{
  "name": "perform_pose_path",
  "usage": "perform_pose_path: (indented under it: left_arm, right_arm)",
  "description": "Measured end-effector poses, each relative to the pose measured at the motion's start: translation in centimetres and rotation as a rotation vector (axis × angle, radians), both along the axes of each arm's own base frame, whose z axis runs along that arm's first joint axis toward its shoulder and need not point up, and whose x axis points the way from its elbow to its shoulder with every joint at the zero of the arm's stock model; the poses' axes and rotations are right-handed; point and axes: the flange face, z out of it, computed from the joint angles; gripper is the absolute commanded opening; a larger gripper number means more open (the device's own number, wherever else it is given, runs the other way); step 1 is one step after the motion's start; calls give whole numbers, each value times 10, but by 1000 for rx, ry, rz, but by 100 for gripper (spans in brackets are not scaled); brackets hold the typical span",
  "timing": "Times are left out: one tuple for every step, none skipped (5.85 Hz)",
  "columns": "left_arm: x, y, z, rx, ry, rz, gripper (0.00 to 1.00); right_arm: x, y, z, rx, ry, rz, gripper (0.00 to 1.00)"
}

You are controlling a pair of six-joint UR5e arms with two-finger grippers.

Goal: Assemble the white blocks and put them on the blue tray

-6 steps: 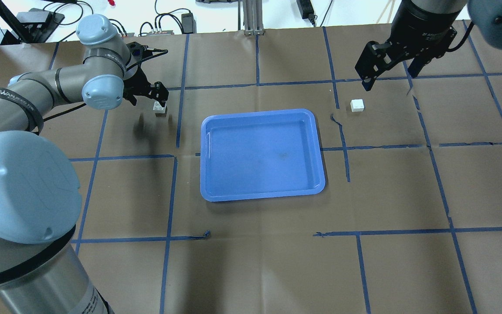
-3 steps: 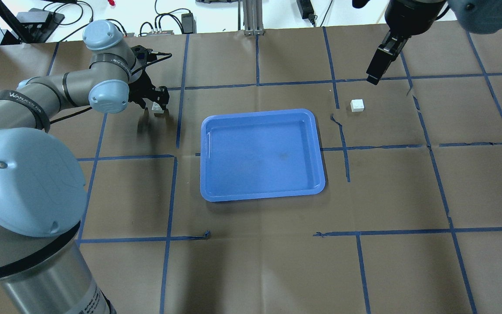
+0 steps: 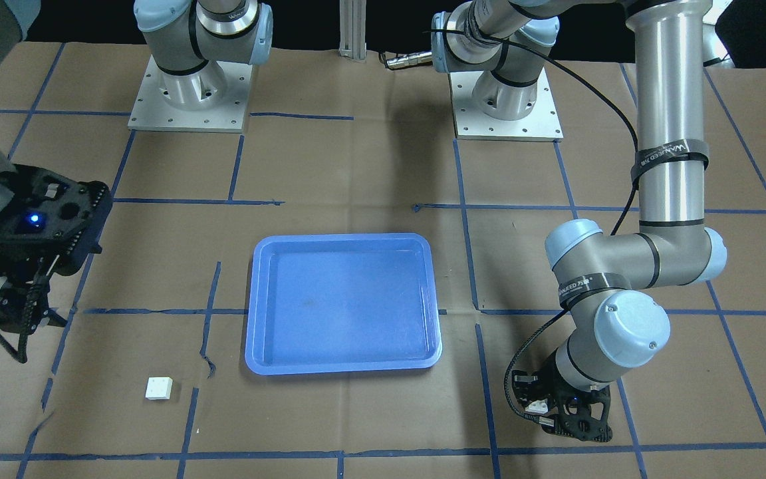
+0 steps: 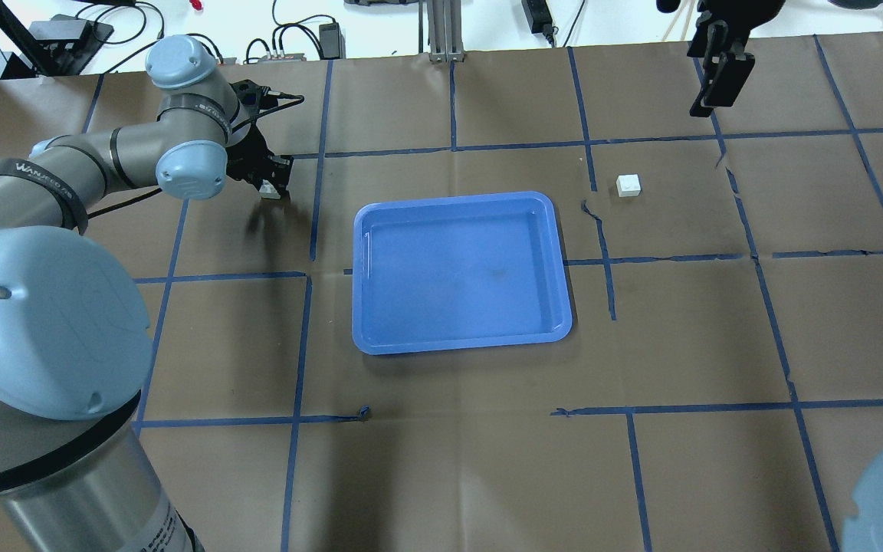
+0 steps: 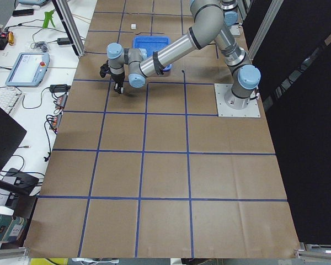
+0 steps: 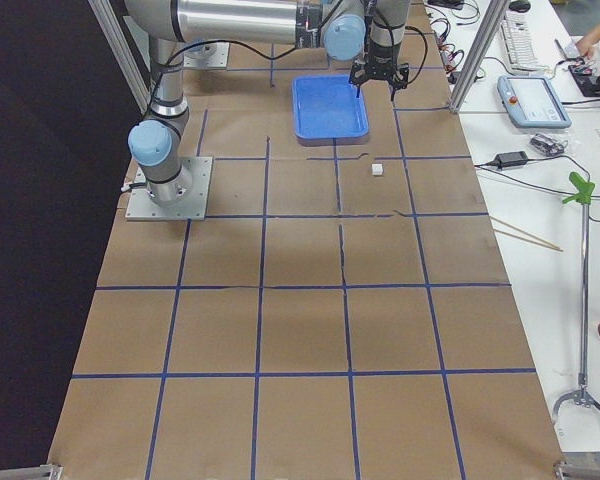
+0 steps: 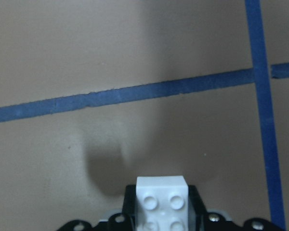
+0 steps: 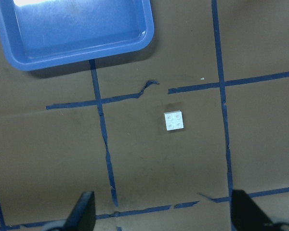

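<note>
Front-facing view: the left gripper (image 3: 541, 409) is clamping the first white block (image 3: 538, 405) well off the blue tray (image 3: 251, 332), on the tray's left-arm side. The second white block (image 3: 159, 388) is lying off the tray's opposite side, and the right gripper (image 3: 14, 326) is hanging farther out.

Overhead view: both blocks are sitting outside the tray, about level with its far edge.

Left wrist view: the first block is sitting between the black fingers (image 7: 196, 211), studs showing.

Right wrist view: the right fingers (image 8: 84, 211) are standing spread wide, and the second block is lying apart from the tray's corner.
</note>
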Motion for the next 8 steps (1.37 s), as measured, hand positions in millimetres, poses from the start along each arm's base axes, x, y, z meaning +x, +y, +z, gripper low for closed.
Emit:
perform_pose_path:
  left_arm:
    - [-8,2,9,-9,-5,-51,0]
    - [-27,7,23,-17,-11,-120,0]
    - [-63,18,41,-19,-20,-275,0]
    - [-110,38,57,4,-30,-478,0]
    - [-161,67,70,31,-38,-677,0]
    - [-210,100,73,45,-45,-887,0]
    - [-242,126,61,70,-46,-1082,0]
    - [-258,143,46,95,-38,-1225,0]
  right_arm:
    - [-15,-23,-12,4,-14,74,100]
    - [-24,-39,-30,16,-59,98,100]
    - [-35,-50,-54,36,-129,99,100]
    - [-49,-59,-83,60,-204,105,100]
    - [-61,-64,-113,74,-264,111,100]
    - [-69,-65,-144,68,-298,112,100]
    - [-74,-61,-175,54,-330,110,100]
    - [-79,-52,-202,43,-367,97,100]
